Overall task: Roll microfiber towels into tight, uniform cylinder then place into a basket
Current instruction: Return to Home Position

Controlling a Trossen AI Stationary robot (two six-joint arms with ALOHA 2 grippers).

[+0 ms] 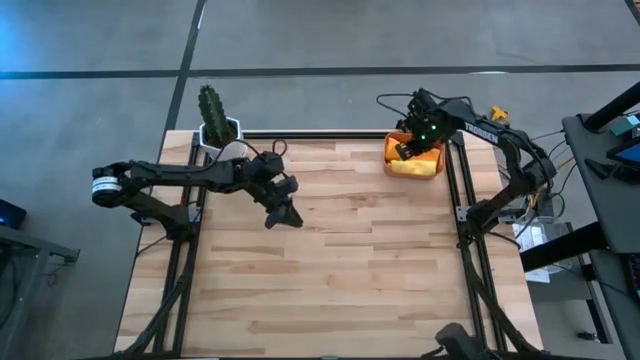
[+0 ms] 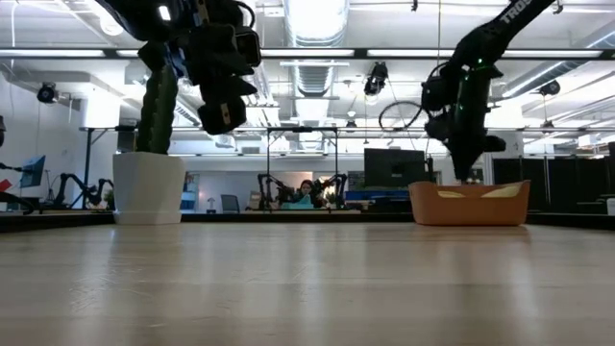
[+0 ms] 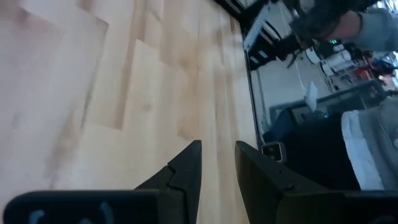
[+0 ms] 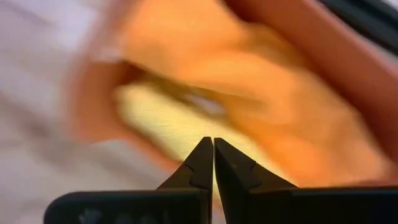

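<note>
Since the towels (image 1: 414, 166) lie binned, step: returning to home pose.
Towels: yellow towel (image 4: 161, 118), seemingly orange too (blurred), in the basket (image 2: 469, 204), far right corner of the table (image 1: 330, 280).
Right gripper (image 4: 213, 140): pinched together, empty, above basket.
Left gripper (image 3: 217, 144): narrowly parted, empty, over table.
Next: lift clear, retract.

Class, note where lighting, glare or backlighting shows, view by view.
Low view: ceiling lamps backlight the left hand, right hand and cactus into dark shapes; the table shows a pale sheen. High view: blue glow on the floor, top-left.
</note>
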